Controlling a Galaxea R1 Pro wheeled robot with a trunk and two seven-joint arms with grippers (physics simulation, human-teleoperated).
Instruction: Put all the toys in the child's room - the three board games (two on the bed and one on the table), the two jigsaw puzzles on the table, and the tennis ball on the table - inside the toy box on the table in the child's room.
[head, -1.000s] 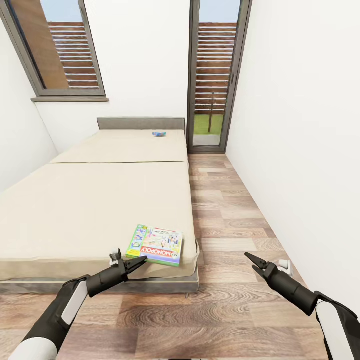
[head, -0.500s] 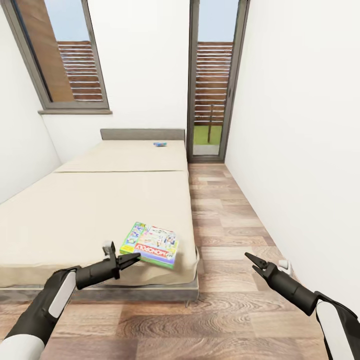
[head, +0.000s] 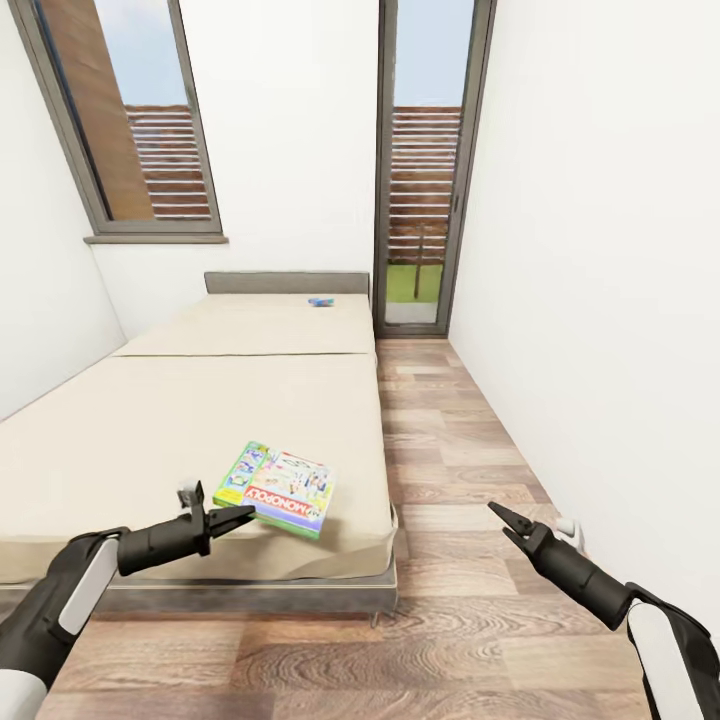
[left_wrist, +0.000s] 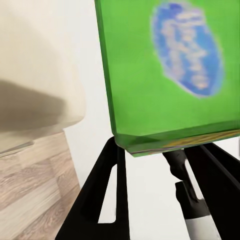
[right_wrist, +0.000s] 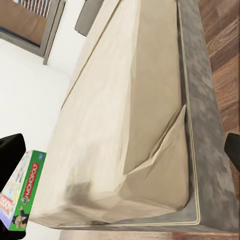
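The green-and-white Monopoly board game (head: 277, 488) hangs slightly tilted just above the near corner of the cream bed (head: 140, 430). My left gripper (head: 243, 517) is shut on its near edge. The left wrist view shows the green box (left_wrist: 165, 75) pinched between the black fingers (left_wrist: 106, 190). A small blue board game (head: 320, 301) lies at the far end of the bed by the headboard. My right gripper (head: 498, 514) hovers open over the wood floor to the right of the bed, holding nothing. The Monopoly box (right_wrist: 21, 197) also appears in the right wrist view.
A strip of wood-plank floor (head: 450, 440) runs between the bed and the white right wall (head: 600, 300) toward a glass door (head: 420, 200). A window (head: 130, 130) sits in the far wall. The bed cover's near corner (right_wrist: 160, 165) is rumpled.
My left gripper has drawn leftward with the Monopoly box in it, away from the bed's right corner. The camera has tilted up slightly. The right arm has stayed in place.
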